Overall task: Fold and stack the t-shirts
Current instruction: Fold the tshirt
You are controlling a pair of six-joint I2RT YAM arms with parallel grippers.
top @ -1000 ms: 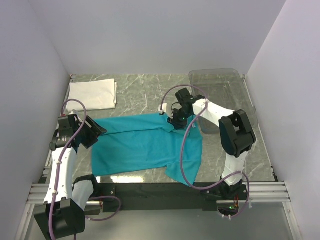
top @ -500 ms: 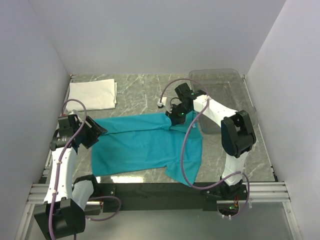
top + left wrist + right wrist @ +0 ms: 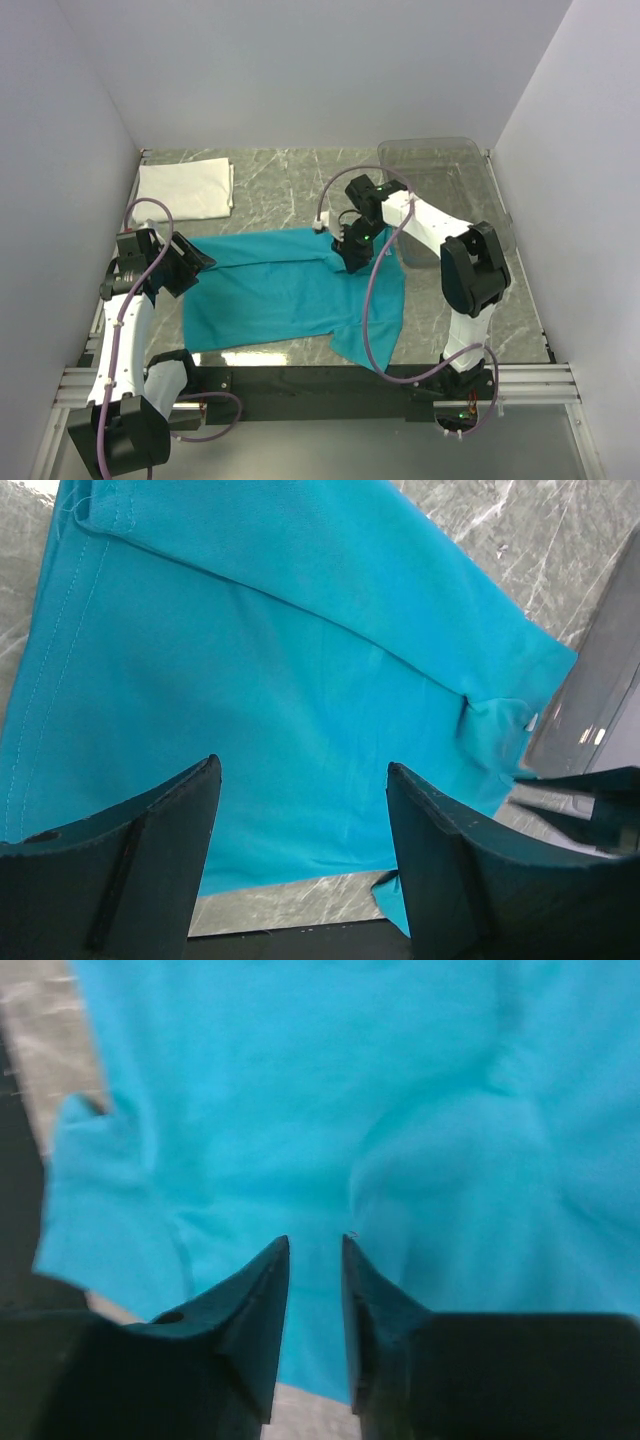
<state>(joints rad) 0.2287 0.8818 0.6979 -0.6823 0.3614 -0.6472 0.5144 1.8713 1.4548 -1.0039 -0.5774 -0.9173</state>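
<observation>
The teal-blue t-shirt (image 3: 270, 290) lies spread across the middle of the marble table, with its far edge folded over. It also fills the left wrist view (image 3: 280, 630) and the right wrist view (image 3: 300, 1080). My left gripper (image 3: 195, 262) hovers at the shirt's left end; its jaws (image 3: 300, 765) are wide open and empty. My right gripper (image 3: 352, 258) is low over the shirt's upper right part, where the cloth is bunched. Its jaws (image 3: 315, 1238) stand a narrow gap apart with nothing between them. The white t-shirt (image 3: 185, 188) lies folded at the back left.
A clear plastic bin (image 3: 450, 170) stands at the back right, and its edge shows in the left wrist view (image 3: 600, 680). The shirt's right sleeve reaches close to the bin. Bare marble table (image 3: 280, 190) lies behind the teal shirt. A black rail (image 3: 300, 380) runs along the near edge.
My right gripper has moved from the shirt's far right edge nearer, over the cloth. The left arm and the shirt's outline have hardly moved.
</observation>
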